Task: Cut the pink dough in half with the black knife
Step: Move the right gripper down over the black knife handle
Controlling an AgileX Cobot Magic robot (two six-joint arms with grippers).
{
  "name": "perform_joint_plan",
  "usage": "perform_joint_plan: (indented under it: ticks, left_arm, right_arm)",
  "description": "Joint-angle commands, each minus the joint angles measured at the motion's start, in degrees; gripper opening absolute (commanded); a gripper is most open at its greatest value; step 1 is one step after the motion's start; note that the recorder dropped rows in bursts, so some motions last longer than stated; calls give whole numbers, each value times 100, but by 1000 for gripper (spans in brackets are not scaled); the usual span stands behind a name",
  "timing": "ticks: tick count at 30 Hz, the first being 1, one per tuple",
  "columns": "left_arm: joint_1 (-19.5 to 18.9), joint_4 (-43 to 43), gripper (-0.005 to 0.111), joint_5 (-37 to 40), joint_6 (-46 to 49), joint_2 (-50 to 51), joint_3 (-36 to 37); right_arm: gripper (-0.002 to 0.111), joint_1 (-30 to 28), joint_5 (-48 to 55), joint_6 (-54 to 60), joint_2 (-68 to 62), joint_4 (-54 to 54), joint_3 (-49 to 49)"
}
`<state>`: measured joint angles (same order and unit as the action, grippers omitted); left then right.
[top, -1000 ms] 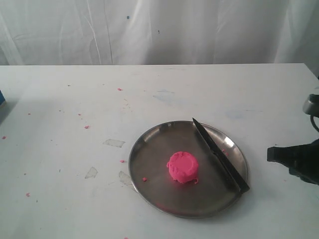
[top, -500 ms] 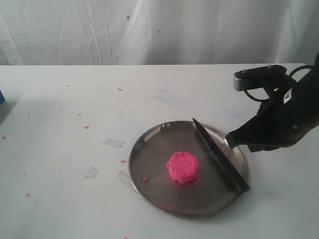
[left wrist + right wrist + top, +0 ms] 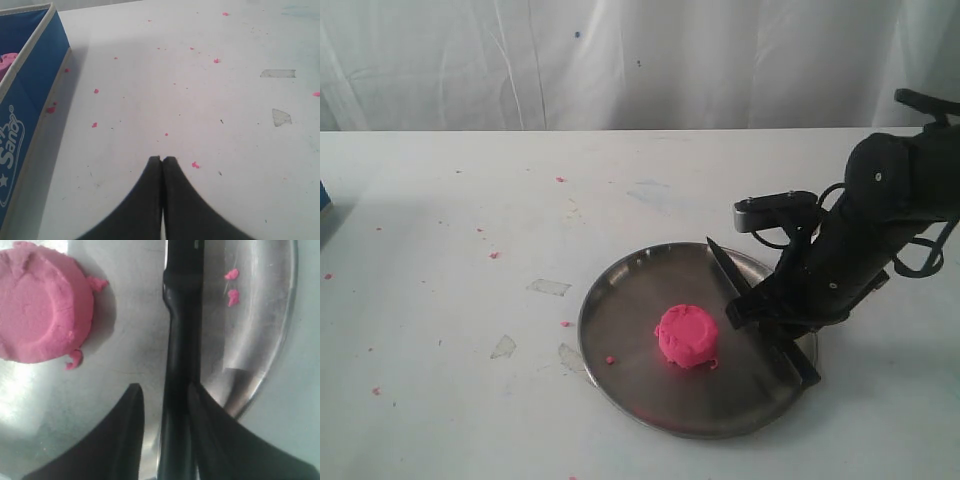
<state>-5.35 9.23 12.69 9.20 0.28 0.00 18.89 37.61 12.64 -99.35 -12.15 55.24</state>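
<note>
Far left: blue box [image 3: 25,100] at the counter [image 3: 470,200] edge, something pink inside it, can't tell what. Left jaws pressed together, nothing between them, hanging over bare counter just beside the box. Pink crumbs [image 3: 95,91] scattered around there, plus a couple of clear tape scraps [image 3: 549,287] further along.

Centre-right: steel plate [image 3: 620,370] flat on the counter. Pink dough [image 3: 686,336] sits near the plate's middle, one whole round lump, uncut, a few small bits at its edge.

Right of the dough, not touching it: black knife [image 3: 725,268] lying on the plate, tip toward the far rim, handle end over the near right rim. Two pink crumbs on the plate on the knife's other side.

Right arm [image 3: 880,220] reaches in over the knife handle. Right jaws apart, one finger [image 3: 127,415] on each side of the handle, straddling it low down. Gap visible on the dough side; contact on the other side I can't tell. Knife flat on the plate.
</note>
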Motion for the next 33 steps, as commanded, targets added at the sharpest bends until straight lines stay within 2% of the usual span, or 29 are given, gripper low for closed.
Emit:
perform_joint_plan:
  ticks: [1, 12, 19, 26, 33]
  left_arm:
    - [-19, 1, 0, -33, 0, -28, 0]
    - [-19, 1, 0, -33, 0, -28, 0]
    - [-19, 1, 0, -33, 0, -28, 0]
    - [-19, 1, 0, -33, 0, -28, 0]
    - [-19, 1, 0, -33, 0, -28, 0]
  right_arm:
    - [29, -1, -196, 64, -11, 74, 81]
    - [30, -1, -143, 64, -11, 302, 97]
    - [43, -1, -139, 64, -22, 315, 97]
    - [44, -1, -217, -4, -22, 315, 108]
    - [44, -1, 326, -256, 107, 280, 467]
